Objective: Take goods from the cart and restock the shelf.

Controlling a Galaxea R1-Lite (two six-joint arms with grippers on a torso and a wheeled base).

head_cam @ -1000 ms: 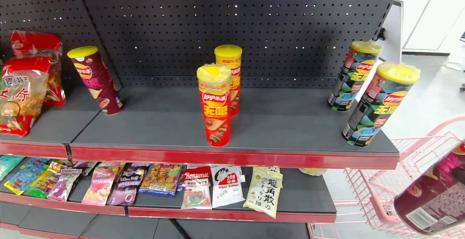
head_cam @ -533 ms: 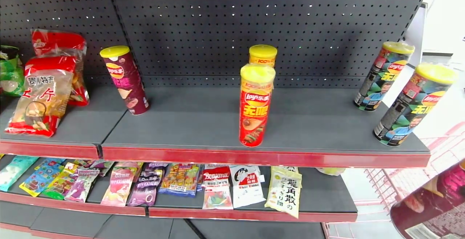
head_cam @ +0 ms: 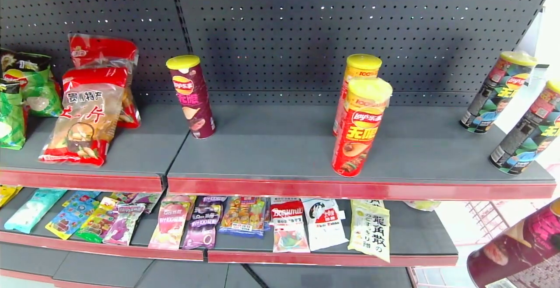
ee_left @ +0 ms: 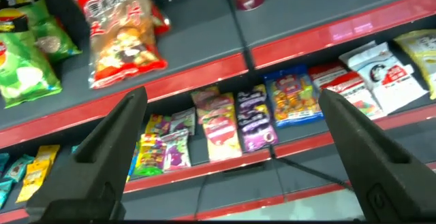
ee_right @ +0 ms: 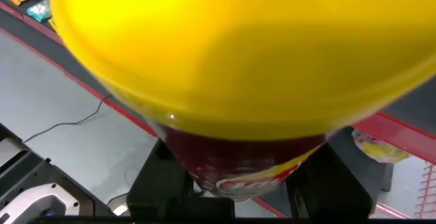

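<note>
Premises are presenting as a retail shop, snack aisle. Dark pegboard [head_cam: 306,29] is backing tiered shelving [head_cam: 280,148] with red front rails [head_cam: 350,189]. Crisp canisters [head_cam: 362,126] are standing at 3 o'clock, bagged snacks [head_cam: 83,117] leaning at 9 o'clock, candy packets [head_cam: 245,216] lying at 6 o'clock. Possibly a pink wire cart [head_cam: 485,213] is showing at 4 o'clock.

Shelf [head_cam: 271,148] lies open between the maroon can [head_cam: 191,97] and the front red can [head_cam: 361,126]
</note>
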